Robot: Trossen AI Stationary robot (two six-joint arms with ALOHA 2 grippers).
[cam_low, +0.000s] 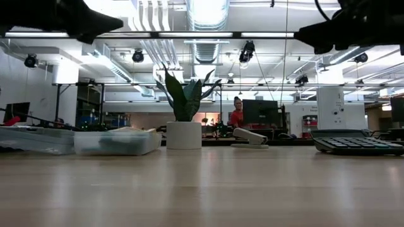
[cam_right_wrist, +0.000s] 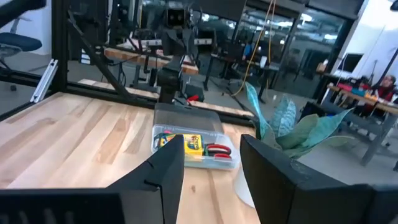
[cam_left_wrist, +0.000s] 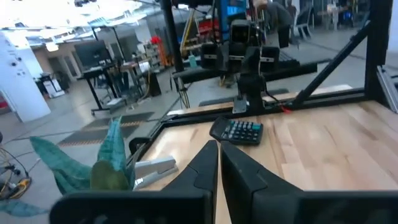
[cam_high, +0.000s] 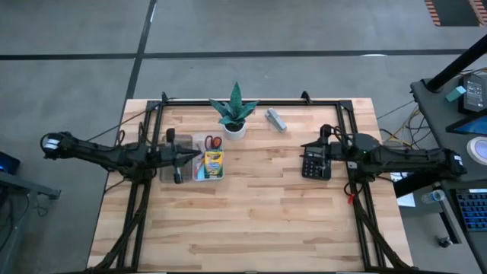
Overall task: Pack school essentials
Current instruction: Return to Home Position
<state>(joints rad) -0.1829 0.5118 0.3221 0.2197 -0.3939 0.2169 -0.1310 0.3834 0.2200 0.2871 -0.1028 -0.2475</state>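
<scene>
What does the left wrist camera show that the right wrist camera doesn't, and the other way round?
Only the left wrist view: the black calculator and grey stapler, with the right arm behind them. Only the right wrist view: the clear box holding the yellow crayon box and red-handled scissors, the left arm beyond it. Both: the potted plant, the wooden table, and that arm's own hand up front, the left hand shut, the right hand open.
</scene>
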